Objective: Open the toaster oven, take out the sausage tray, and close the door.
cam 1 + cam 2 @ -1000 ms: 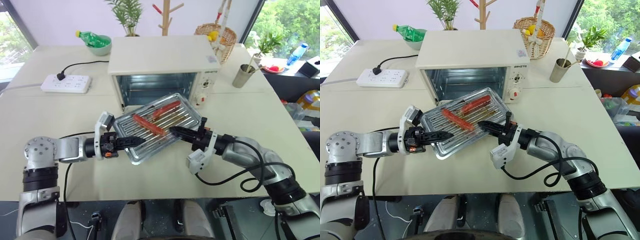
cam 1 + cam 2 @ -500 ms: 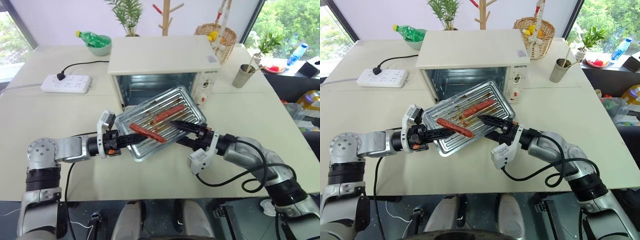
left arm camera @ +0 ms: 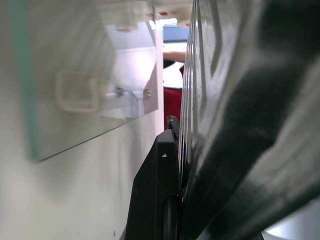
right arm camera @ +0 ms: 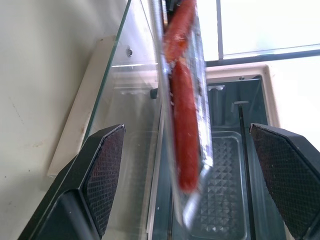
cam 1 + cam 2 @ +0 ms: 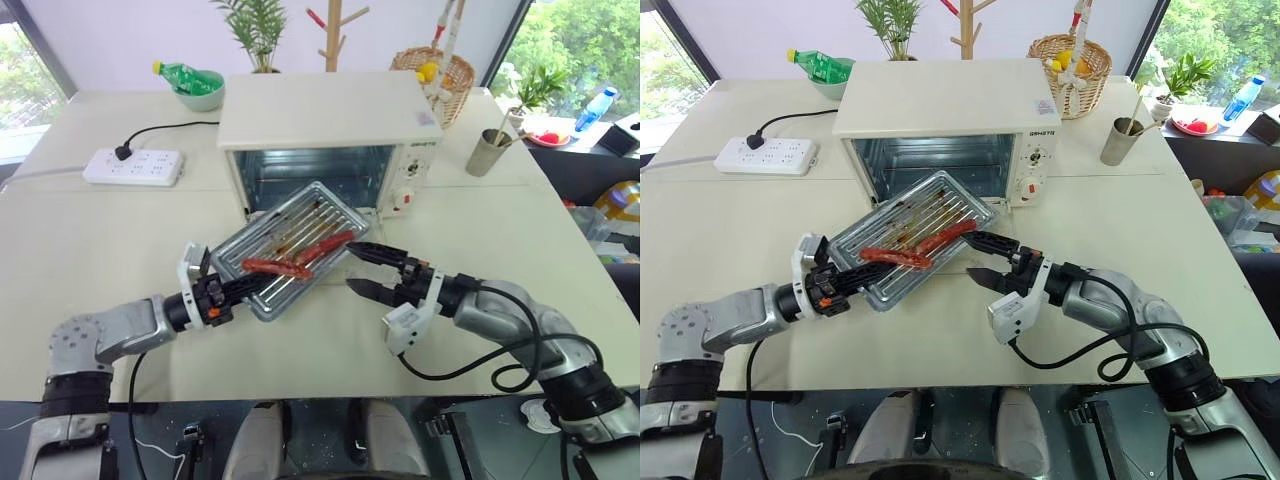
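Sausages lie on the sausage tray, and that tray is up in the air in front of the toaster oven, above the door, which lies open and flat.

On the left, my left gripper is squeezed shut on the tray's near corner. It holds the tray all alone. The tray tips, with its left end lower, and it has sunk a little since a moment ago. The sausages have slid together near the middle.

On the right, my right gripper has just let go. A second ago it pinched the tray's other edge. Now its fingers stand wide apart and hold nothing, and the tray's edge sits between them without touching.

I think the tray is out of the oven now. I think it should go down on the table next, slowly, or the sausages may roll off. After that, the door needs closing.
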